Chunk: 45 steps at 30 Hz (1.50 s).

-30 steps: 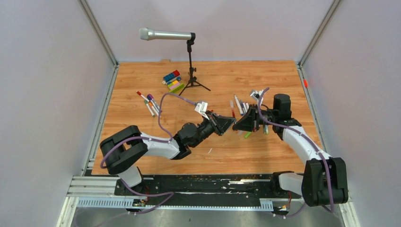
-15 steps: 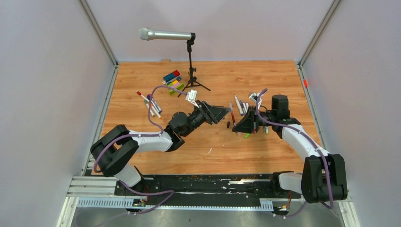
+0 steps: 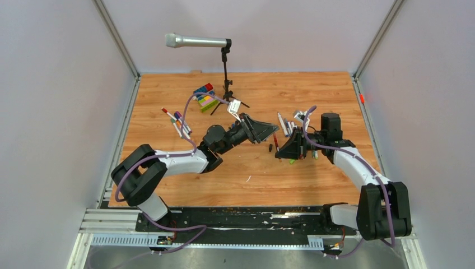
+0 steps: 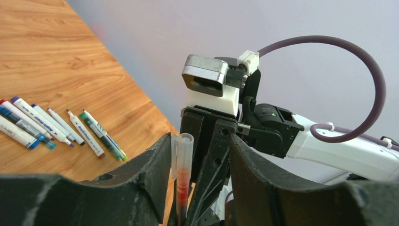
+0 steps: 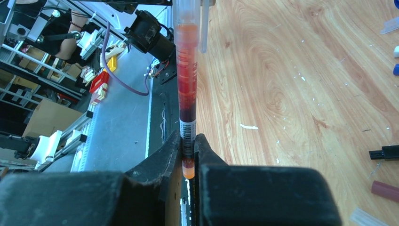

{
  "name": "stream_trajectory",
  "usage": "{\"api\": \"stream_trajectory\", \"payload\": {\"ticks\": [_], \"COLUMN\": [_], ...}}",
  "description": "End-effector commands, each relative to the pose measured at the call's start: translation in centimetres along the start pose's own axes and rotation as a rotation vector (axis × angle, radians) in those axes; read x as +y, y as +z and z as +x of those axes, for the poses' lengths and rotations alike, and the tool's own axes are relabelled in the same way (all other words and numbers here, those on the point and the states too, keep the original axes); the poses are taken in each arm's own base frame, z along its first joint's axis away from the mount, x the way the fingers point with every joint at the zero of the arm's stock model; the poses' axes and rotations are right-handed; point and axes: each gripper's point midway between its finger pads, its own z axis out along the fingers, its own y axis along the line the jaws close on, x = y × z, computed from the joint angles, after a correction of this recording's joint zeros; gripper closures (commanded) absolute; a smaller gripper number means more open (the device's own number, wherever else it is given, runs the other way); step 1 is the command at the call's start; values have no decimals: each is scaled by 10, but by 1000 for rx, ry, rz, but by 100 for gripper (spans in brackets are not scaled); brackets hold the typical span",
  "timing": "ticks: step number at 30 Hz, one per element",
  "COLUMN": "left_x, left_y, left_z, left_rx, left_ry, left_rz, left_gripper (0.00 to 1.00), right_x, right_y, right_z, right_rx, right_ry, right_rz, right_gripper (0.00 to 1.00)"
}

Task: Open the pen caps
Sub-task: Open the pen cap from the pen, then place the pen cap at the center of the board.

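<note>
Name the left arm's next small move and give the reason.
Probably close the left gripper on the clear top end of the red pen, then pull away along the barrel. That end sits between the jaws, which stand apart. The right gripper is shut on the barrel lower down, so the pen is braced. Whether that end is a cap, I cannot tell.
</note>
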Motion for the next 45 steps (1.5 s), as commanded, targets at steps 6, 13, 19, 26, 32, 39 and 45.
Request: {"api": "stream_trajectory", "payload": {"ticks": [6,13,19,26,32,39,45], "left_x": [-12,-11,-20,-32,-11,37,74], "left_y": [10,5,-20,-42,-60,-97,-130], "left_z": [-2,-84,-207,-228,-196,-138,-101], "left_rx": [17,-215,-542,-584,-450,-245,-133], "left_ry": [16,156,241,309,280,246,224], "left_rz": [60,8,-34,-82,-175,-376,-518], "left_gripper": [76,100,100,100,100,97,96], "right_x": [5,10,21,16,2,-24,-51], "right_y": [3,13,37,40,33,25,10], "right_z": [-10,3,26,28,32,36,35], "right_rx": [4,35,117,145,210,293,335], "right_ry": [-56,-2,13,-36,-153,-219,-230], "right_rz": [-42,-82,-162,-135,-37,101,237], "right_gripper": [100,100,100,100,100,100,100]}}
